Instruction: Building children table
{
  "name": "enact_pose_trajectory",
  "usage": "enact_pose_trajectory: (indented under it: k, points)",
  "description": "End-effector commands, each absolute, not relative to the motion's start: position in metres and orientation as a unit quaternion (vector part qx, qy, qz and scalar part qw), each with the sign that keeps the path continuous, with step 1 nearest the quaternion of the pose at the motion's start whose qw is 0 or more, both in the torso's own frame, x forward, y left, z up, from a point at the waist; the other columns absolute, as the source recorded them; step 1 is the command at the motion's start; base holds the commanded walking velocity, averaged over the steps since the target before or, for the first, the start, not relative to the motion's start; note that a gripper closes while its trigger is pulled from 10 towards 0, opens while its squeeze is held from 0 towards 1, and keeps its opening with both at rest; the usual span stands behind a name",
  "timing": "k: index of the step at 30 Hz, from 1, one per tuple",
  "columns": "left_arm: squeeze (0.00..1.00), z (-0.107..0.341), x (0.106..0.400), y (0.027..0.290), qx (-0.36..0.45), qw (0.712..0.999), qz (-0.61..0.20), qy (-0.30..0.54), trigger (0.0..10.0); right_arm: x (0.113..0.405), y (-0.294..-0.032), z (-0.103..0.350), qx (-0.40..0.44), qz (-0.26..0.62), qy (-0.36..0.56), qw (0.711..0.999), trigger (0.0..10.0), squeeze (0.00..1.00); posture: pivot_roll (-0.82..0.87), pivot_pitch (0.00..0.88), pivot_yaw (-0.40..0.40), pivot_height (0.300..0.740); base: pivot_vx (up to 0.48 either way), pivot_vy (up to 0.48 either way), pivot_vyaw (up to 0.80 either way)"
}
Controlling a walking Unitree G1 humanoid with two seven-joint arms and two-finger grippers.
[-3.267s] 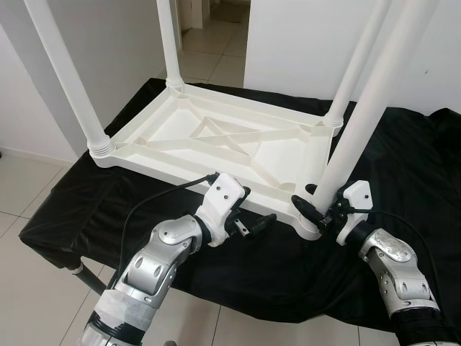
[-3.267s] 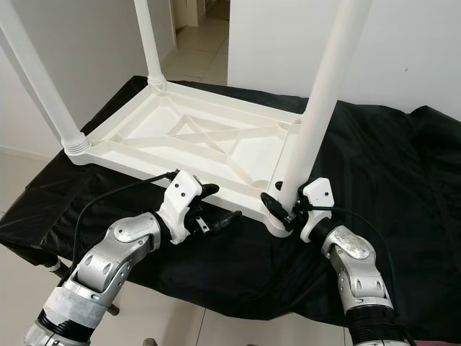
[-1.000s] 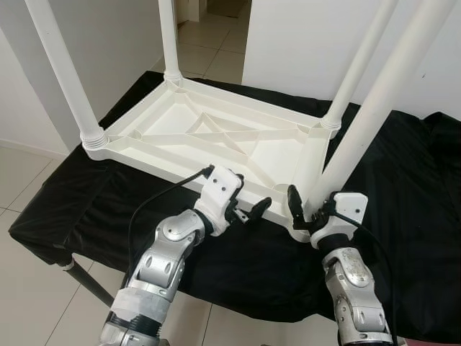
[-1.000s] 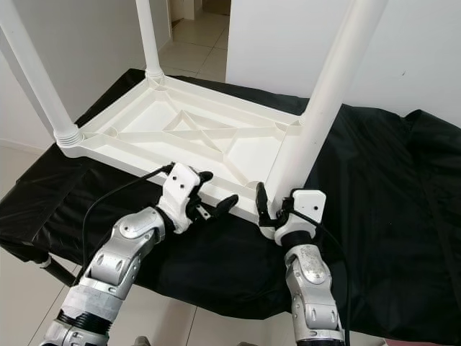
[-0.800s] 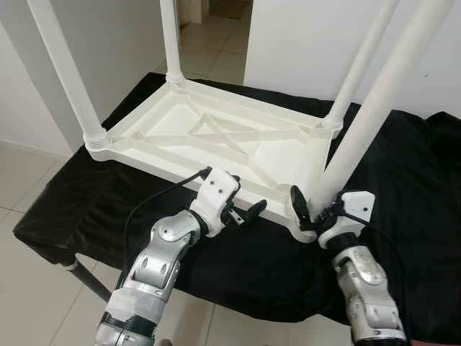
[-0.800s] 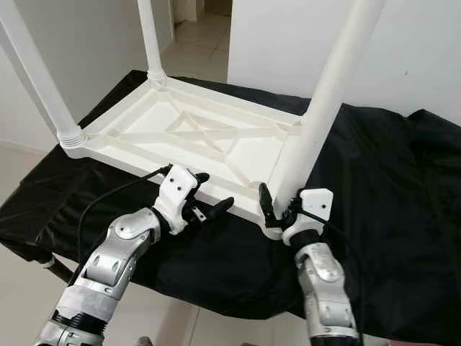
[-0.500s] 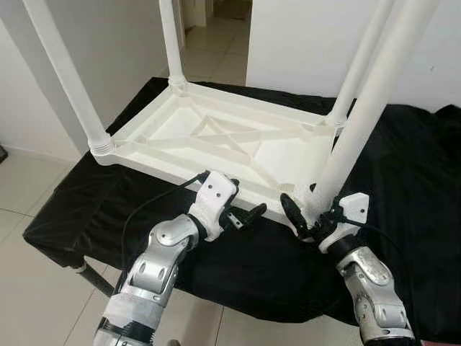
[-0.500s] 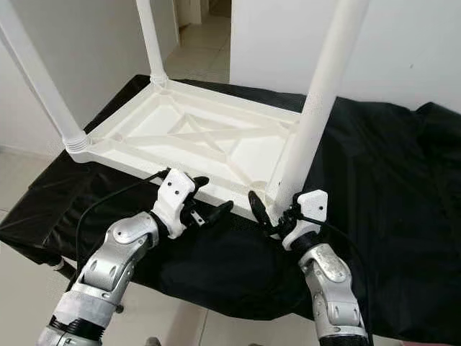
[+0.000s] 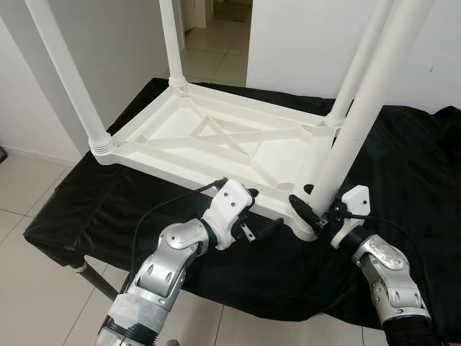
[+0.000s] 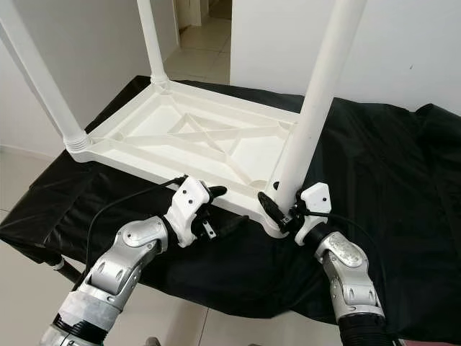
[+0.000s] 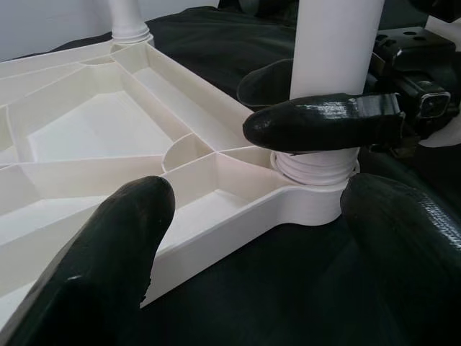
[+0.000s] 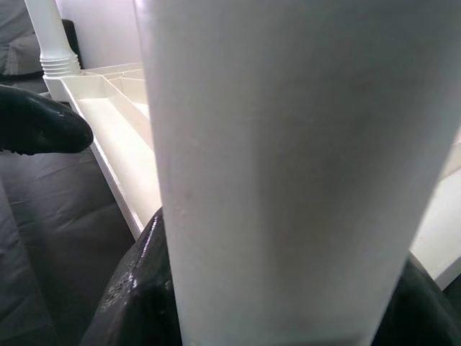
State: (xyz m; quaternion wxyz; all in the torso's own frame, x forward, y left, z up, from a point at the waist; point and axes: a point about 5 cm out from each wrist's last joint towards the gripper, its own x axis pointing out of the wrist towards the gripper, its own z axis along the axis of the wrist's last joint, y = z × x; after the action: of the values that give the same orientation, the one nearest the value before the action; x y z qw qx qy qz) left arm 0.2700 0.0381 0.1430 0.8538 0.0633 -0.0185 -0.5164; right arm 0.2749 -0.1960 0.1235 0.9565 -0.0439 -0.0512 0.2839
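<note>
Black cloth covers a stand where the white children's table lies upside down, legs up. Right gripper pinches the near-right leg just above its socket; left gripper, fingers spread, straddles the table's near rim.

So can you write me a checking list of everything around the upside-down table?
Surface: black cloth covers the bench.
Job's things: white table top lies upside down; four white legs stand up from its corners, including the near right leg.
Clutter: nothing seen.
Grippers: right pincer is closed around the near right leg's base; left pincer is open, beside the table top's near edge, holding nothing.
Cables: black cable loops along the left arm; another runs along the right wrist.
Surroundings: white walls, tiled floor, doorway behind.
</note>
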Motion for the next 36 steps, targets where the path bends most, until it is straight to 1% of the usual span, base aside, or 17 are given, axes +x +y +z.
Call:
enact_pose_trajectory:
  k: [1, 2, 3, 9, 12, 16, 18, 19, 20, 21, 22, 23, 26, 27, 31, 32, 36]
  points:
    - [0.0, 0.144, 0.268, 0.038, 0.065, 0.852, -0.519, -0.022, 10.0, 0.273, -0.197, 0.123, -0.04, 0.283, -0.053, 0.957, 0.0, 0.0, -0.03, 0.0, -0.009, 0.74, 0.0, 0.0, 0.0]
    - [0.0, 0.144, 0.269, 0.039, 0.064, 0.856, -0.512, -0.023, 10.0, 0.27, -0.195, 0.12, -0.031, 0.275, -0.052, 0.96, 0.7, 0.0, -0.03, 0.0, -0.014, 0.74, 0.0, 0.0, 0.0]
    - [0.0, 0.144, 0.269, 0.04, 0.059, 0.86, -0.507, -0.022, 10.0, 0.268, -0.193, 0.119, -0.025, 0.265, -0.053, 0.962, 10.0, 0.0, -0.03, 0.0, -0.018, 0.74, 0.0, 0.0, 0.0]
    - [0.0, 0.144, 0.271, 0.041, 0.057, 0.864, -0.5, -0.022, 10.0, 0.266, -0.186, 0.119, -0.004, 0.243, -0.065, 0.968, 10.0, 0.0, -0.03, 0.0, -0.028, 0.74, 0.0, 0.0, 0.0]
    - [0.0, 0.145, 0.275, 0.043, 0.052, 0.873, -0.484, -0.025, 10.0, 0.264, -0.173, 0.117, 0.011, 0.199, -0.077, 0.977, 10.0, 0.0, -0.04, 0.0, -0.034, 0.74, 0.0, 0.0, 0.0]
    - [0.0, 0.145, 0.276, 0.044, 0.048, 0.877, -0.478, -0.024, 10.0, 0.264, -0.171, 0.116, 0.012, 0.186, -0.077, 0.98, 10.0, 0.0, -0.04, 0.0, -0.037, 0.74, 0.0, 0.0, 0.0]
    - [0.0, 0.142, 0.278, 0.048, 0.047, 0.884, -0.466, -0.02, 10.0, 0.264, -0.168, 0.113, 0.012, 0.139, -0.078, 0.987, 10.0, 0.0, -0.04, 0.0, -0.045, 0.74, 0.0, 0.0, 0.0]
    - [0.0, 0.142, 0.278, 0.048, 0.047, 0.884, -0.466, -0.02, 10.0, 0.264, -0.168, 0.113, 0.012, 0.139, -0.078, 0.987, 10.0, 0.0, -0.04, 0.0, -0.045, 0.74, 0.0, 0.0, 0.0]
    - [0.0, 0.14, 0.278, 0.05, 0.05, 0.884, -0.464, -0.017, 10.0, 0.265, -0.169, 0.112, 0.003, 0.11, -0.079, 0.991, 10.0, 0.0, -0.03, 0.0, -0.057, 0.74, 0.0, 0.0, 0.0]
    - [0.0, 0.14, 0.278, 0.05, 0.05, 0.884, -0.464, -0.017, 10.0, 0.265, -0.169, 0.112, 0.003, 0.11, -0.079, 0.991, 10.0, 0.0, -0.03, 0.0, -0.057, 0.74, 0.0, 0.0, 0.0]
    - [0.0, 0.14, 0.278, 0.053, 0.052, 0.888, -0.457, -0.017, 10.0, 0.267, -0.172, 0.115, 0.007, 0.057, -0.087, 0.995, 10.0, 0.0, -0.01, 0.0, -0.078, 0.74, 0.0, 0.0, 0.0]
    - [0.0, 0.14, 0.279, 0.054, 0.053, 0.89, -0.453, -0.018, 10.0, 0.268, -0.173, 0.116, 0.012, 0.038, -0.09, 0.995, 10.0, 0.0, -0.01, 0.0, -0.078, 0.74, 0.0, 0.0, 0.0]
    - [0.0, 0.14, 0.28, 0.056, 0.049, 0.894, -0.445, -0.018, 10.0, 0.268, -0.172, 0.118, 0.019, 0.022, -0.093, 0.995, 10.0, 0.0, -0.01, 0.0, -0.078, 0.74, 0.0, 0.0, 0.0]
    - [0.0, 0.14, 0.283, 0.058, 0.043, 0.901, -0.431, -0.018, 10.0, 0.268, -0.166, 0.118, 0.027, 0.009, -0.095, 0.995, 10.0, 0.0, -0.01, 0.0, -0.082, 0.74, 0.0, 0.0, 0.0]
    - [0.0, 0.141, 0.285, 0.056, 0.018, 0.911, -0.411, -0.017, 10.0, 0.267, -0.155, 0.117, 0.038, 0.003, -0.093, 0.995, 10.0, 0.0, -0.02, 0.0, -0.083, 0.74, 0.0, 0.0, 0.0]
    - [0.0, 0.141, 0.284, 0.054, 0.016, 0.912, -0.409, -0.018, 10.0, 0.266, -0.151, 0.117, 0.039, 0.004, -0.093, 0.995, 10.0, 0.0, -0.01, 0.0, -0.089, 0.74, 0.0, 0.0, 0.0]
    - [0.0, 0.14, 0.282, 0.05, 0.017, 0.911, -0.411, -0.019, 10.0, 0.266, -0.147, 0.118, 0.042, 0.007, -0.092, 0.995, 10.0, 0.0, -0.01, 0.0, -0.096, 0.74, 0.0, 0.0, 0.0]
